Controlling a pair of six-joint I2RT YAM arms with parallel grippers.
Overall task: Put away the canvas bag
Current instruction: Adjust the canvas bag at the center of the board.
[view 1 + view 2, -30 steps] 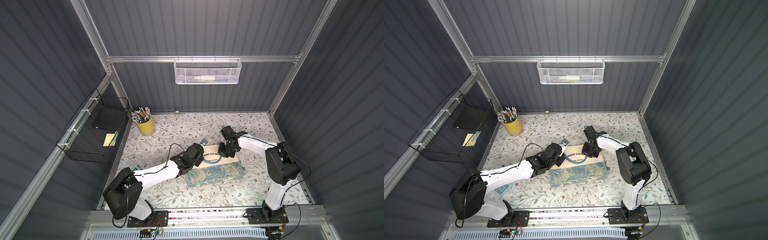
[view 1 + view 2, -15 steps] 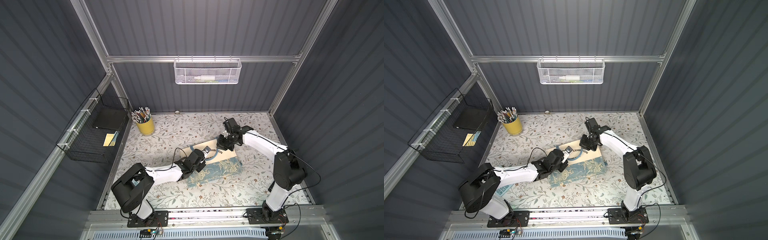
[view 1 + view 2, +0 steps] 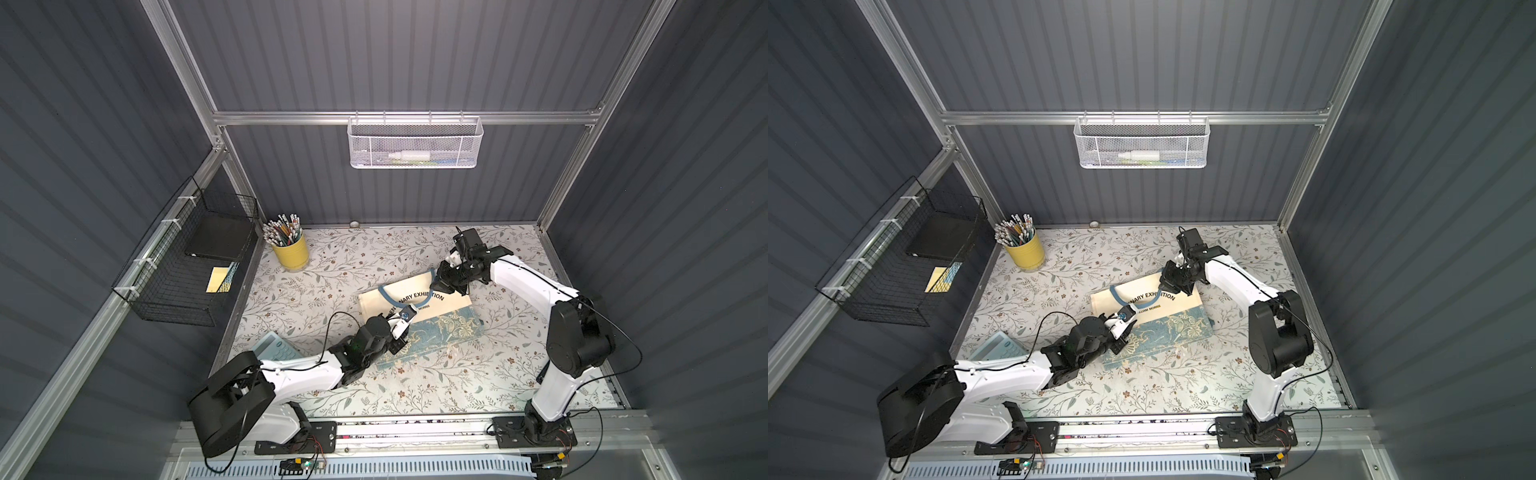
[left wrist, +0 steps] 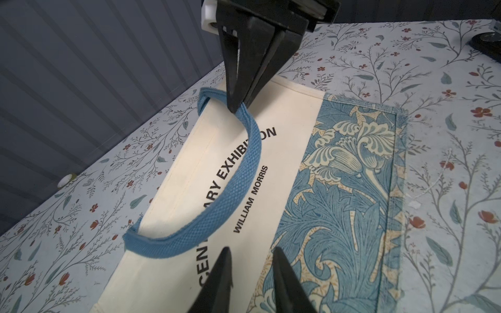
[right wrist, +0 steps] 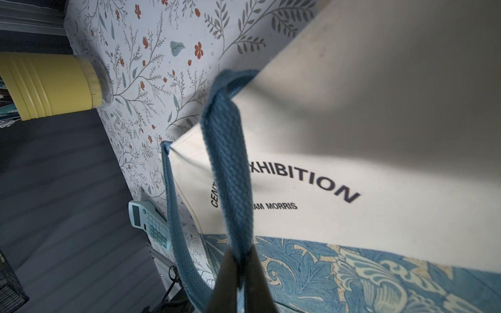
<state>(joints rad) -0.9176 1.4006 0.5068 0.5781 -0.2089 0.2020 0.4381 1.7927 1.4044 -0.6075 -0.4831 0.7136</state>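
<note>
The canvas bag [image 3: 419, 307] [image 3: 1154, 309] lies flat on the floral table, cream with black print and a blue floral band. My right gripper [image 3: 436, 286] [image 5: 240, 254] is shut on one blue handle [image 5: 230, 168] and holds it up at the bag's far edge; it also shows in the left wrist view [image 4: 240, 104]. The handle [image 4: 238, 184] arcs across the print. My left gripper [image 3: 397, 336] [image 4: 250, 250] hovers low over the bag's near side, where cream meets the floral band, open with nothing between its fingers.
A yellow pencil cup [image 3: 291, 249] stands at the back left of the table. A pale calculator [image 3: 276, 351] lies by the left arm. A black wire basket [image 3: 195, 266] hangs on the left wall, and a white mesh basket [image 3: 413, 143] on the back wall.
The bag's cream upper part now lies spread out further left. My left gripper has drawn back toward the floral band. My right gripper has shifted slightly left with the handle.
</note>
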